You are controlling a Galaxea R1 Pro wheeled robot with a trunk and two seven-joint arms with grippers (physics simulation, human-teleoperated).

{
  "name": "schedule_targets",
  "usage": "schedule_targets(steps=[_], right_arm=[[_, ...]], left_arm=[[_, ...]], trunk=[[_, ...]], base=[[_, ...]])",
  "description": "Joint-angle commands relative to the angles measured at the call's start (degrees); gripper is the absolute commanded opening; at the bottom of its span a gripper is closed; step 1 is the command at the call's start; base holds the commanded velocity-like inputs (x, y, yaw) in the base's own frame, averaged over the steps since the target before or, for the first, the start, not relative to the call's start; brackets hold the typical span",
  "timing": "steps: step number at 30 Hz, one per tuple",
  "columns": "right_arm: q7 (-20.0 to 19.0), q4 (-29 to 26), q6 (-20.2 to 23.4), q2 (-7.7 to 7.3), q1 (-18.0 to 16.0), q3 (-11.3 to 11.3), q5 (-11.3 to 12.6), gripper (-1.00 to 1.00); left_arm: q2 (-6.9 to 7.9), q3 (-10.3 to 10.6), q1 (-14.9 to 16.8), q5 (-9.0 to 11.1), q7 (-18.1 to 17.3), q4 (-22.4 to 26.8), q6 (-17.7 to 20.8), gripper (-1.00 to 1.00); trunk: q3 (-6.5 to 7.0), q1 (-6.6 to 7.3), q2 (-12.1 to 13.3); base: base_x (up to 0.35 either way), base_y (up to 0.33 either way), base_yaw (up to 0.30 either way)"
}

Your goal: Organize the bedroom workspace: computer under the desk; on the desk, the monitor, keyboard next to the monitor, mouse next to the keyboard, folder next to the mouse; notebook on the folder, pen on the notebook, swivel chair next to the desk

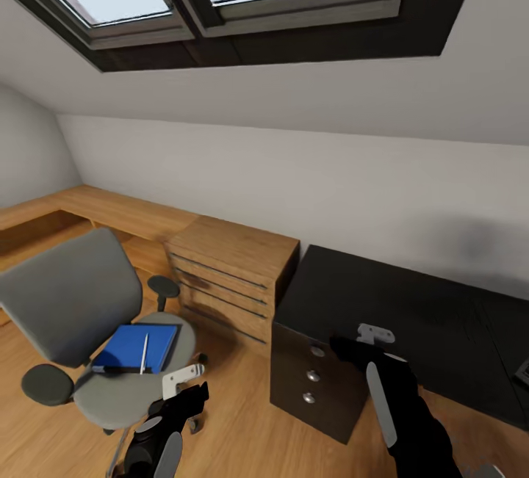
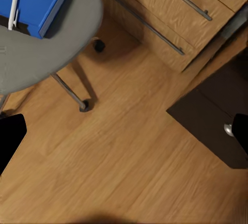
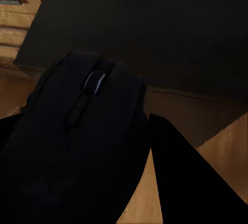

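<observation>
Black mouse (image 3: 85,141) gripped in right hand (image 3: 129,182) above desk (image 1: 411,316) edge.

Count, head view: 1 swivel chair (image 1: 81,316), grey, w/ 2 black armrests. On seat: 1 blue folder/notebook stack (image 1: 138,347), can't split into separate items; 1 white pen (image 1: 144,353) on top. 1 black bench (image 1: 411,316), its unit w/ 3 drawer knobs. 1 light-wood cabinet (image 1: 231,272), approx 4 long handles. 2 skylight panes. 2 pincers: left (image 1: 184,382), right (image 1: 360,342). Right wrist view: 1 black mouse (image 3: 82,141).
</observation>
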State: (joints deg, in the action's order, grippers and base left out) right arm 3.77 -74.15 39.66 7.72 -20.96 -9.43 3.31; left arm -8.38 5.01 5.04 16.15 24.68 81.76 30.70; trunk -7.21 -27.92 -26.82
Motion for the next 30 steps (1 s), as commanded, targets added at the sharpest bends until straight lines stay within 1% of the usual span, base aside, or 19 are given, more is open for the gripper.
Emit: schedule_targets(steps=[1,3,9,11,14,15,16,18,19,20,21,22,23,24,25,28,30], right_arm=[[0.37,0.17,0.20,0.03,-0.05,0.90,0.56,-1.00],[0.37,0.21,0.17,0.02,-0.05,1.62,0.53,-1.00],[0.35,0.23,0.16,-0.08,-0.05,2.08,0.38,-1.00],[0.39,0.24,0.19,-0.25,-0.05,2.52,-0.34,-1.00],[0.43,0.29,0.17,-0.27,0.01,3.96,-2.52,-1.00],[0.43,0.38,0.13,-0.26,0.02,4.70,-4.03,-1.00],[0.44,0.53,0.12,-0.26,0.02,4.98,-4.73,-1.00],[0.45,1.53,0.09,-0.25,0.03,5.67,-6.94,-1.00],[0.46,1.75,0.08,-0.25,0.04,5.77,-7.36,-1.00],[0.50,2.39,0.07,-0.25,0.04,6.19,-9.06,-1.00],[0.52,2.47,0.07,-0.25,0.04,6.35,-9.45,-1.00],[0.66,2.60,0.07,-0.25,0.04,6.82,-10.43,-1.00],[1.26,2.76,0.07,-0.25,0.04,8.16,-12.86,-1.00],[1.43,2.80,0.07,-0.25,0.04,8.43,-13.45,-1.00],[1.90,3.41,0.01,-0.28,0.04,9.22,-15.14,-1.00],[2.02,5.06,-0.45,-0.27,0.04,9.67,-15.87,-1.00],[2.01,5.97,-0.86,-0.26,0.04,9.88,-15.92,-1.00]], left_arm=[[0.02,0.09,0.06,0.63,0.49,0.06,0.10,1.00],[0.01,0.09,0.06,0.63,0.44,0.06,0.10,1.00],[-0.05,0.17,0.06,0.64,0.33,0.06,0.08,1.00],[-0.12,0.30,0.06,0.64,0.24,0.06,0.12,1.00],[-0.14,0.33,0.06,0.64,0.21,0.06,0.11,1.00],[-0.14,0.34,0.06,0.64,0.21,0.06,0.12,1.00],[-0.14,0.34,0.06,0.64,0.20,0.06,0.13,1.00],[-0.15,0.35,0.06,0.64,0.16,0.06,0.14,1.00],[-0.15,0.35,0.06,0.64,0.15,0.06,0.14,1.00],[-0.16,0.46,0.06,0.64,0.07,0.06,0.14,1.00],[-0.16,0.61,0.06,0.64,0.06,0.06,0.14,1.00],[-0.16,1.16,0.06,0.64,0.06,0.06,0.14,1.00],[-0.10,2.79,0.06,0.64,0.15,0.06,0.15,1.00],[-0.09,3.11,0.06,0.64,0.18,0.06,0.15,1.00],[-0.07,3.98,0.06,0.64,0.25,0.06,0.15,1.00],[-0.01,4.33,0.06,0.70,0.28,0.06,0.15,1.00],[0.01,4.36,0.06,0.71,0.28,0.06,0.15,1.00]], trunk=[[-0.19,-0.06,-0.11],[-0.32,-0.06,-0.11],[-0.73,-0.06,-0.11],[-0.82,-0.06,-0.11],[-0.88,-0.06,-0.11],[-0.89,-0.06,-0.11],[-0.90,-0.06,-0.11],[-0.91,-0.06,-0.11],[-0.91,-0.06,-0.11],[-0.91,-0.06,-0.11],[-0.92,-0.06,-0.11],[-0.92,-0.06,-0.11],[-0.92,-0.06,-0.11],[-0.92,-0.06,-0.11],[-0.92,-0.06,-0.11],[-0.92,-0.06,-0.11],[-0.92,-0.06,-0.11]], base=[[0.324,0.146,0.194],[0.324,0.152,0.194],[0.324,0.108,0.193],[0.324,0.013,0.141],[0.325,0.004,0.059],[0.325,-0.022,0.030],[0.325,-0.031,0.024],[0.324,-0.050,0.012],[0.324,-0.058,0.008],[0.325,-0.074,0.003],[0.325,-0.080,0.002],[0.323,-0.101,0.001],[0.319,-0.143,0.001],[0.318,-0.148,0.000],[0.317,-0.161,0.000],[0.275,-0.103,0.000],[0.129,-0.025,0.000]])
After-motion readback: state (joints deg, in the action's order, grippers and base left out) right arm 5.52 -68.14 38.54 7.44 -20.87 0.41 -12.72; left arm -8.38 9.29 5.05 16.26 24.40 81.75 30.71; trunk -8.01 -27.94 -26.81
